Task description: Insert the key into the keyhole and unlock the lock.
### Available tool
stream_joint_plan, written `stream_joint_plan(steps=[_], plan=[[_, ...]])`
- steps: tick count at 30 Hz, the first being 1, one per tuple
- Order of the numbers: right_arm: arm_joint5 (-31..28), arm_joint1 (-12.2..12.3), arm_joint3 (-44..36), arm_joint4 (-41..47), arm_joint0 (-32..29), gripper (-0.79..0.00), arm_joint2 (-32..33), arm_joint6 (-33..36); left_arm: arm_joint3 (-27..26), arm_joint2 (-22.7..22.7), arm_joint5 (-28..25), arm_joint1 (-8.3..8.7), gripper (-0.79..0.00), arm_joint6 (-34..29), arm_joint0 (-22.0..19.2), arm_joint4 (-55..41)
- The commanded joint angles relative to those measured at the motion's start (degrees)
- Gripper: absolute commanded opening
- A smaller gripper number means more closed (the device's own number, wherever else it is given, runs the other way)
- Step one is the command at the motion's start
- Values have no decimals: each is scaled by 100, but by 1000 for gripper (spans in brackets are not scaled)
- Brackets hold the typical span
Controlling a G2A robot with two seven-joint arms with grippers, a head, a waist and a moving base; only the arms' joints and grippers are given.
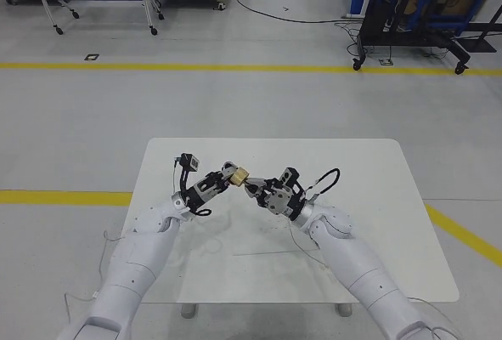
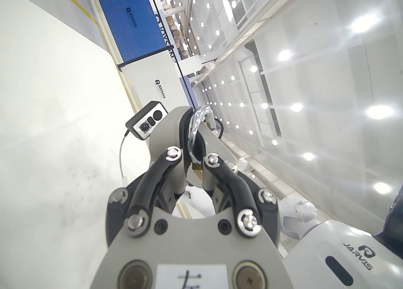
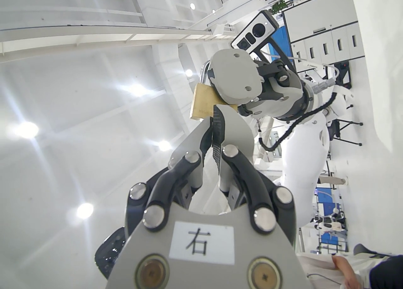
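A brass padlock (image 1: 240,176) hangs in the air above the white table (image 1: 369,170), between the two arms. My left gripper (image 1: 226,176) is shut on its upper part. The silver shackle (image 2: 200,118) sticks out between that gripper's fingers (image 2: 167,132). In the right wrist view the padlock (image 3: 203,104) shows its brass body under the left gripper (image 3: 233,80). My right gripper (image 3: 217,113) is shut, its tips against the lock's lower face. A thin dark strip (image 3: 216,135) sits between its fingers, apparently the key, mostly hidden.
Both grippers meet over the middle of the table, well above its surface. The tabletop's front edge (image 1: 318,302) lies near the robot. A yellow floor line (image 1: 55,197) runs past the table's sides.
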Motion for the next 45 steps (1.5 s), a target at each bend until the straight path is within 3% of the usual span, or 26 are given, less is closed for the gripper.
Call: stream_joint_plan(steps=[1, 12, 13, 15, 22, 26, 39, 45], plan=[[74, 6, 31, 18, 12, -785, 29, 44, -23, -2, -138, 6, -785, 9, 20, 44], [319, 26, 92, -100, 63, -785, 88, 91, -163, -67, -628, 63, -785, -12, 107, 165], [268, 30, 69, -180, 59, -573, 89, 48, -174, -70, -611, 69, -785, -26, 113, 151], [138, 38, 4, -316, 20, 0, 96, -14, -190, -72, -505, 80, -785, -57, 107, 140], [-747, 186, -382, -1147, -360, 0, 503, -327, -261, -132, 181, 102, -785, -161, 72, -296], [-1091, 284, -900, -1323, -789, 0, 836, -355, -313, -148, 320, 140, -785, -196, 78, -104], [-1111, 292, -941, -1389, -824, 0, 854, -406, -565, -120, 513, 244, -785, 84, 160, 866], [-1748, 361, -1309, -2633, -994, 0, 1000, -1197, -731, -124, 673, 323, -785, 94, 164, 1472]])
